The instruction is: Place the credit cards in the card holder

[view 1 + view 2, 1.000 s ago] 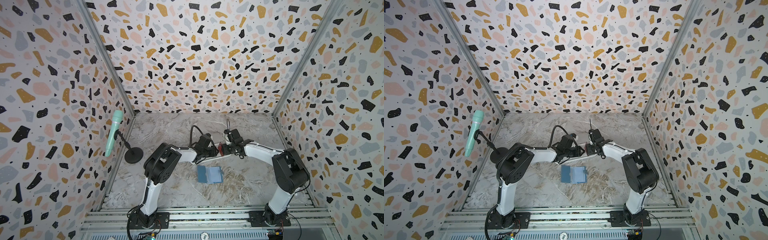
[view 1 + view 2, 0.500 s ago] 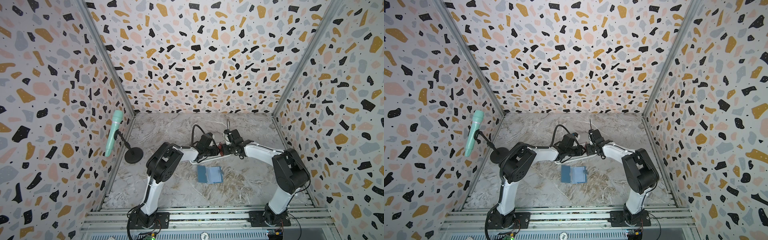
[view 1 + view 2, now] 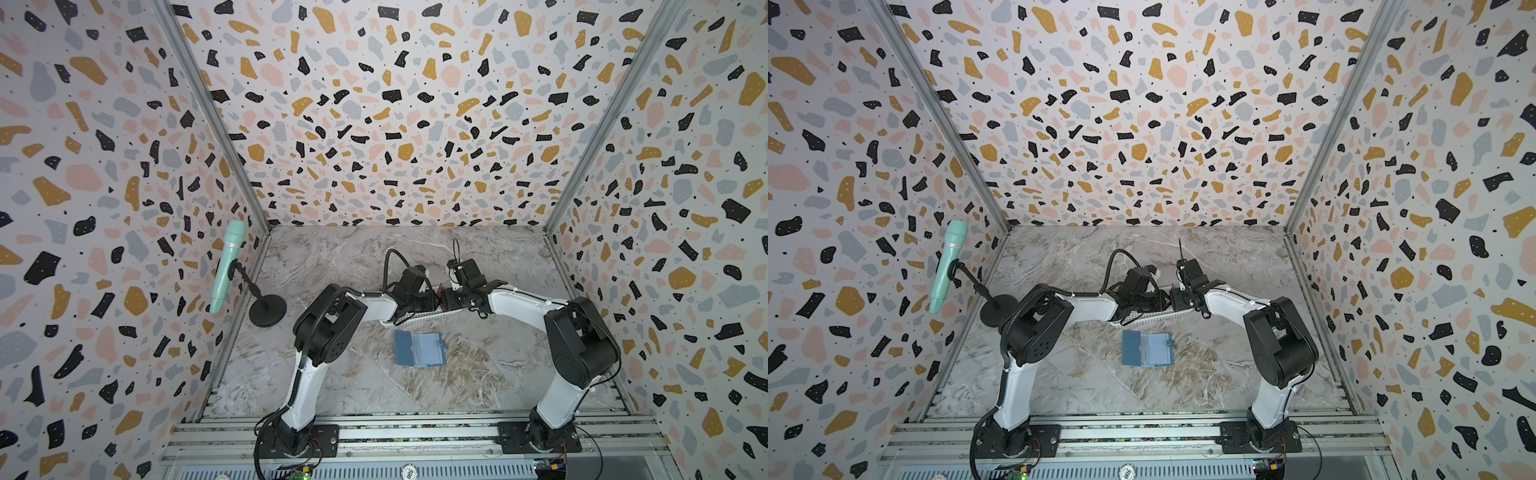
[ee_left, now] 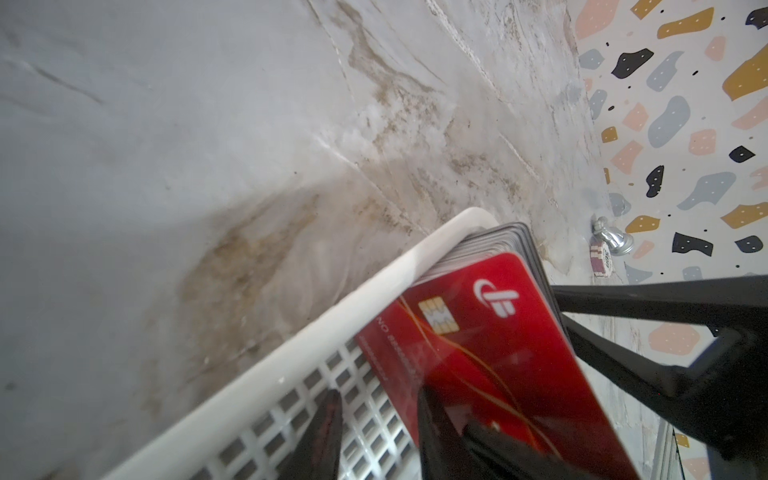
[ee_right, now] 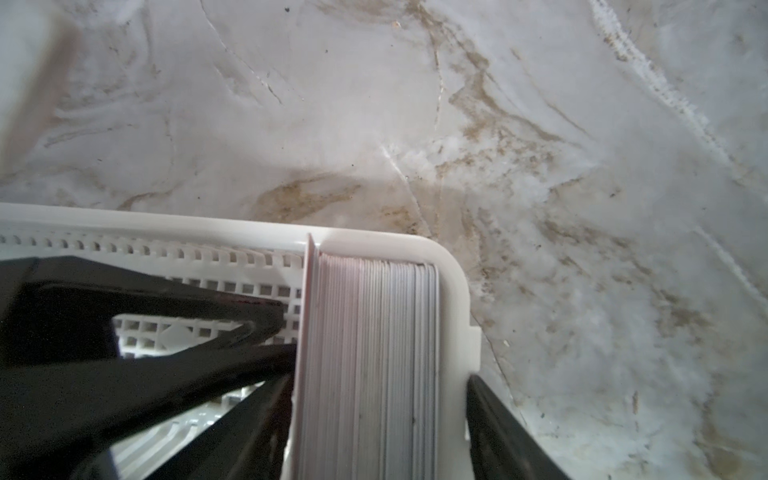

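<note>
In both top views the card holder (image 3: 419, 349) (image 3: 1148, 349) lies open and flat on the marble desk (image 3: 353, 257), near of the middle and apart from both arms. Just far of it stands a white basket (image 3: 422, 318). The left arm (image 3: 374, 307) and right arm (image 3: 519, 301) meet head to head over the basket. A sliver of red card (image 3: 439, 291) shows between the left jaws and the right jaws, which are too small here to tell how they stand. A mint microphone (image 3: 226, 266) on a black stand sits by the left wall.

In the left wrist view the credit cards (image 4: 498, 241) stand on edge as a stack at the end of the basket, with the red card in front, chip side showing. The left jaws are apart. One finger (image 4: 324, 436) is over the basket's grid floor and the other (image 4: 432, 424) lies across the red card's face. Grid and an edge of the red card show between them, and they clamp nothing.

In the right wrist view the stack is seen edge-on, packed into the basket's corner. The front card stands slightly proud of the rest. The right jaws are wide apart and straddle the stack. One finger (image 5: 498, 436) is outside the end wall and the other (image 5: 249, 432) is on the inner side.
</note>
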`<state>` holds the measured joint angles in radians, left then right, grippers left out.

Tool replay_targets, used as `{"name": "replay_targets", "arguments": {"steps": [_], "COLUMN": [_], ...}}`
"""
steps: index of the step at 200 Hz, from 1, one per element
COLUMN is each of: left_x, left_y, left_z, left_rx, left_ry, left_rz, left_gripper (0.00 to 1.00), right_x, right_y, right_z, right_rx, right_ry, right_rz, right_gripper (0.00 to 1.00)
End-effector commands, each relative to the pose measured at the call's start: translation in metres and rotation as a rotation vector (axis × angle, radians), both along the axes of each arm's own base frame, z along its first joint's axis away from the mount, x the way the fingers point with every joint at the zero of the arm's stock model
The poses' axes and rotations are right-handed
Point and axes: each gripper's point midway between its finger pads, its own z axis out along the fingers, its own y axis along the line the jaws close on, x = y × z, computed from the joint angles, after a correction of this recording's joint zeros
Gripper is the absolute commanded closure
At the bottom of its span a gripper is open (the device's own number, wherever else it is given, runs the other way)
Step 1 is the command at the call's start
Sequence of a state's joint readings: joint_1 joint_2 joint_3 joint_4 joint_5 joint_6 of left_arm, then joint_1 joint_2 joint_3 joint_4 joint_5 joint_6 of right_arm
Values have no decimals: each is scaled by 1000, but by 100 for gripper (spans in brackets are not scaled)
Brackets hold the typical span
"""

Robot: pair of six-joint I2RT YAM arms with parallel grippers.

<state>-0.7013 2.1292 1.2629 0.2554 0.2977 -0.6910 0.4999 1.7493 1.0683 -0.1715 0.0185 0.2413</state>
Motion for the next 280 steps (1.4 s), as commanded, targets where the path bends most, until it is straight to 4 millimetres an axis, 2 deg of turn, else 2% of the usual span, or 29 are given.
{"name": "replay_targets", "arguments": {"steps": [1, 37, 58, 85, 148, 226, 280], "left_x": [-2, -3, -4, -3, -3, -3, -2], "left_y": [-8, -7, -7, -7, -7, -7, -7], "left_z": [-11, -15, -14, -14, -11, -8, -3], "left_rx": [8, 12, 11, 10, 8, 3, 0], "left_ry": [4, 12, 11, 10, 5, 3, -2], "left_rz": [-29, -27, -28, -27, -26, -24, -21], "left_gripper": [66, 67, 67, 67, 68, 68, 68], "right_x": [-9, -10, -12, -16, -20, -19, -16], "right_y": [10, 5, 0, 2, 10, 11, 6], "right_z": [25, 38, 46, 56, 42, 25, 36], "right_rx": [40, 31, 26, 47, 55, 32, 30], "right_ry": [-28, -50, -66, -79, -44, -22, -49], "right_rz": [39, 28, 19, 26, 37, 34, -3], "right_gripper": [30, 27, 33, 48, 70, 81, 95]}}
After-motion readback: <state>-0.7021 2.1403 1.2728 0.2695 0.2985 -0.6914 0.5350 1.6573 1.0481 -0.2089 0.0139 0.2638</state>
